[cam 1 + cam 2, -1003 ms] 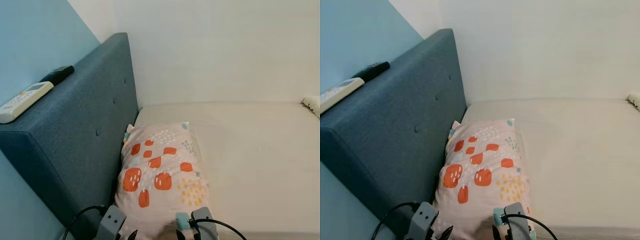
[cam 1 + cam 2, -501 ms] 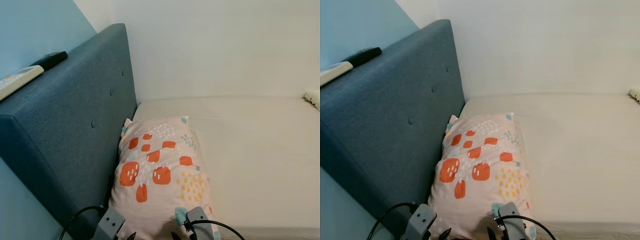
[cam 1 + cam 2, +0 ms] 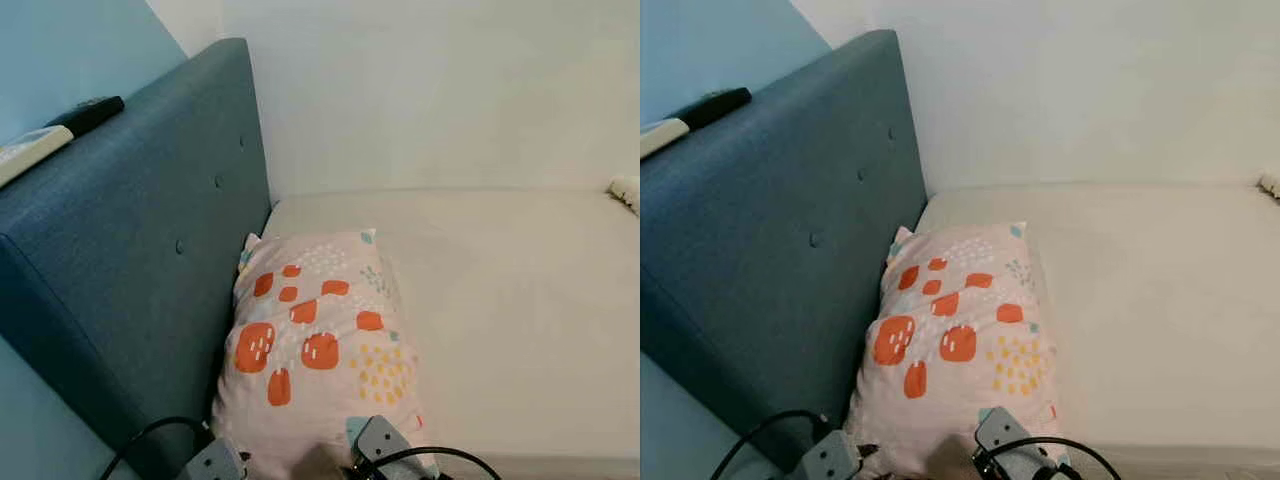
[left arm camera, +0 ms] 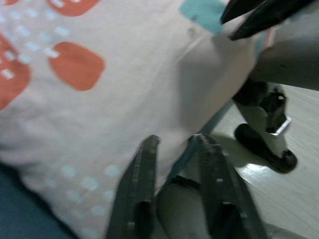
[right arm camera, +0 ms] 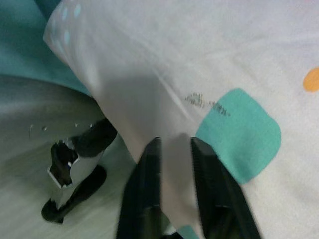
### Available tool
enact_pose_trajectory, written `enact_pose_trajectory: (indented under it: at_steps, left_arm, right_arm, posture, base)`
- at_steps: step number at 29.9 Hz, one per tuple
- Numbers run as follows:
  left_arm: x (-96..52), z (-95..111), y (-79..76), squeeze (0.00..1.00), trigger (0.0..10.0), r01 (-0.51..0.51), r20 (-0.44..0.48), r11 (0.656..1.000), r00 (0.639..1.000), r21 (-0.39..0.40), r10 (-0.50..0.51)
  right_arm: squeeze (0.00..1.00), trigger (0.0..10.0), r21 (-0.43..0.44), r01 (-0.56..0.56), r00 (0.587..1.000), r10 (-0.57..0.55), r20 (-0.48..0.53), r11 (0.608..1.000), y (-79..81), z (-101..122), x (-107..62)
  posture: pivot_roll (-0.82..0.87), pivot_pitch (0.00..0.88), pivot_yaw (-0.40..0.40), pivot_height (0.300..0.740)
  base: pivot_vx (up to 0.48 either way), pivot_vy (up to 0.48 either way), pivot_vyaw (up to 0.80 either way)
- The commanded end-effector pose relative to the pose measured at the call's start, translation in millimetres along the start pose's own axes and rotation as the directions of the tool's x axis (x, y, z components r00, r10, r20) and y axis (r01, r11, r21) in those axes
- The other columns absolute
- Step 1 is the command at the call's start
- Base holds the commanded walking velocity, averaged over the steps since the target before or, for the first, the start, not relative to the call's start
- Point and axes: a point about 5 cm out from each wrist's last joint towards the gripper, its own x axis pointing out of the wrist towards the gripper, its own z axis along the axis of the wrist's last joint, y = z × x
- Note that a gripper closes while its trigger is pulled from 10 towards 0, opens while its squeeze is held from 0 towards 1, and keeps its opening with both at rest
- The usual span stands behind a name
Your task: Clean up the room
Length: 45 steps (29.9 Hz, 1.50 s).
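Observation:
A pale pink pillow (image 3: pixel 315 340) with orange, yellow and teal patches lies on the cream mattress (image 3: pixel 520 300), against the blue headboard (image 3: pixel 150 230). Both grippers are at the pillow's near edge, at the bottom of the eye views. My left gripper (image 4: pixel 174 149) has its fingers open at the pillow's edge. My right gripper (image 5: pixel 174 144) is open over the fabric beside a teal patch (image 5: pixel 239 132). The right gripper's fingertips (image 4: pixel 259 15) also show on the pillow's corner in the left wrist view.
A white remote (image 3: pixel 25 155) and a black remote (image 3: pixel 90 112) rest on top of the headboard. A small white object (image 3: pixel 627 190) lies at the mattress's far right. White wall behind the bed. Pale floor and the robot's foot (image 4: pixel 266 144) lie below the pillow's edge.
The camera has shifted, so the headboard and bed sit a little higher in view. Both grippers have sunk lower in the picture. The pillow stays against the headboard.

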Motion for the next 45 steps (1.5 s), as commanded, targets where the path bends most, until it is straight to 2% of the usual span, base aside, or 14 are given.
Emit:
enact_pose_trajectory:
  at_steps: [1, 5, 6, 12, 13, 15, 18, 26, 33, 34, 37, 42, 43, 45]
  left_arm:
    - [-2.6, -2.1, -3.3, 0.00, 0.0, 0.054, -0.030, 0.999, 0.998, 0.010, -0.053]
    - [-1.5, -3.5, -7.2, 0.00, 0.0, 0.087, -0.049, 0.996, 0.995, 0.016, -0.087]
    - [4.5, -7.0, -11.1, 0.00, 0.0, 0.111, -0.079, 0.994, 0.991, 0.020, -0.109]
    - [14.6, -10.5, -16.0, 0.00, 0.0, 0.150, -0.129, 0.987, 0.981, 0.049, -0.143]
    - [19.8, -12.7, -17.2, 0.00, 0.0, 0.161, -0.158, 0.985, 0.976, 0.064, -0.149]
    - [30.2, -17.6, -16.4, 0.00, 0.0, 0.158, -0.216, 0.982, 0.967, 0.104, -0.133]
    - [37.1, -19.9, -13.8, 0.00, 0.0, 0.142, -0.251, 0.981, 0.962, 0.135, -0.105]
    - [55.6, -22.9, -14.4, 0.00, 0.0, 0.161, -0.320, 0.975, 0.941, 0.150, -0.106]
    - [61.9, -23.2, -11.2, 0.00, 0.0, 0.154, -0.330, 0.971, 0.940, 0.181, -0.087]
    - [64.3, -22.3, -7.8, 0.00, 0.0, 0.138, -0.329, 0.971, 0.942, 0.194, -0.068]
    - [71.1, -17.8, 2.6, 0.00, 0.0, 0.102, -0.320, 0.965, 0.947, 0.240, -0.021]
    - [77.3, -12.4, 10.2, 0.00, 0.0, 0.085, -0.309, 0.959, 0.951, 0.269, 0.003]
    - [82.7, -6.7, 17.7, 0.00, 0.0, 0.064, -0.297, 0.953, 0.954, 0.296, 0.028]
    - [85.1, -4.2, 21.1, 0.00, 0.0, 0.056, -0.293, 0.950, 0.955, 0.306, 0.038]
  right_arm:
    - [0.00, 0.0, -0.012, -0.047, 0.999, 0.046, -0.016, 0.999, 5.6, 2.1, 1.9]
    - [0.00, 0.0, -0.023, -0.069, 0.997, 0.068, -0.044, 0.997, 6.0, 1.8, 1.1]
    - [0.00, 0.0, -0.031, -0.086, 0.994, 0.084, -0.073, 0.996, 6.1, -0.8, 2.2]
    - [0.00, 0.0, -0.049, -0.094, 0.989, 0.088, -0.120, 0.994, 5.2, -4.7, 4.9]
    - [0.00, 0.0, -0.063, -0.089, 0.987, 0.079, -0.143, 0.994, 3.3, -6.8, 7.0]
    - [0.00, 0.0, -0.088, -0.068, 0.983, 0.052, -0.178, 0.994, -1.5, -9.6, 13.3]
    - [0.00, 0.0, -0.109, -0.049, 0.981, 0.027, -0.195, 0.993, -5.8, -10.0, 18.4]
    - [0.00, 0.0, -0.164, -0.024, 0.980, -0.010, -0.201, 0.986, -20.7, -0.1, 30.6]
    - [0.00, 0.0, -0.207, -0.003, 0.983, -0.035, -0.183, 0.978, -28.8, 7.6, 37.7]
    - [0.00, 10.0, -0.228, 0.011, 0.984, -0.051, -0.172, 0.974, -32.4, 11.7, 39.9]
    - [0.00, 10.0, -0.280, 0.027, 0.983, -0.076, -0.167, 0.960, -41.1, 18.0, 43.7]
    - [0.00, 10.0, -0.312, 0.041, 0.981, -0.097, -0.169, 0.949, -48.5, 20.5, 45.0]
    - [0.00, 10.0, -0.332, 0.061, 0.978, -0.123, -0.167, 0.941, -55.3, 23.3, 45.8]
    - [0.00, 10.0, -0.340, 0.071, 0.977, -0.134, -0.165, 0.938, -58.5, 24.8, 45.9]
  posture:
    - [0.00, 0.059, 0.013, 0.611]
    - [0.00, 0.060, 0.011, 0.611]
    - [0.00, 0.065, 0.010, 0.611]
    - [-0.01, 0.080, 0.010, 0.611]
    - [-0.01, 0.096, 0.006, 0.611]
    - [-0.01, 0.115, 0.003, 0.611]
    - [-0.01, 0.133, 0.002, 0.611]
    - [-0.02, 0.183, 0.001, 0.611]
    - [-0.02, 0.221, 0.001, 0.611]
    - [-0.02, 0.232, 0.003, 0.611]
    - [-0.03, 0.238, 0.007, 0.611]
    - [-0.03, 0.246, 0.013, 0.611]
    - [-0.03, 0.252, 0.016, 0.611]
    - [-0.03, 0.252, 0.016, 0.611]
  base:
    - [0.000, 0.000, 0.00]
    - [0.000, 0.000, 0.00]
    - [0.000, 0.000, 0.00]
    - [0.000, 0.000, 0.00]
    - [0.000, 0.000, 0.00]
    - [0.000, 0.000, 0.00]
    - [0.000, 0.000, 0.00]
    - [0.000, 0.000, 0.00]
    - [0.000, 0.000, 0.00]
    - [0.000, 0.000, 0.00]
    - [0.000, 0.000, 0.00]
    - [0.000, 0.000, 0.00]
    - [0.000, 0.000, 0.00]
    - [0.000, 0.000, 0.00]
